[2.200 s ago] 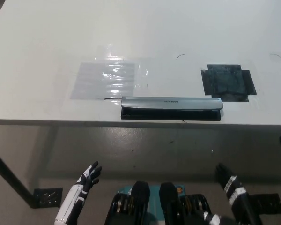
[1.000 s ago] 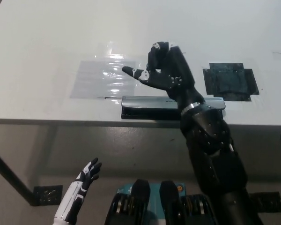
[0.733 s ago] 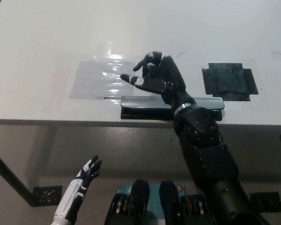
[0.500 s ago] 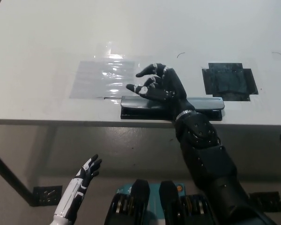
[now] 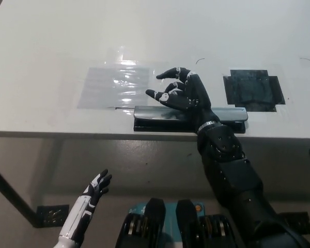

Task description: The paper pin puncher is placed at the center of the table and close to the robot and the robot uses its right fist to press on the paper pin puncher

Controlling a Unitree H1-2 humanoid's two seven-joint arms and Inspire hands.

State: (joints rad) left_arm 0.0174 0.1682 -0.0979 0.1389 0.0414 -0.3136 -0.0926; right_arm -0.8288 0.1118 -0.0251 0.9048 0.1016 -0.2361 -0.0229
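The white left hand [image 5: 94,189] hung low at the lower left, below the table edge, its fingers spread and holding nothing. The black right arm [image 5: 232,175] rose from the bottom right to the near edge of the white table [image 5: 41,62]. There the long silver and black paper pin puncher [image 5: 155,118] lay along the edge, near the middle. The black right hand [image 5: 183,94] rested over the puncher's top, fingers loosely curled and apart, gripping nothing. Farther back lay a clear plastic sheet [image 5: 113,87] on the left and a black taped square [image 5: 253,89] on the right.
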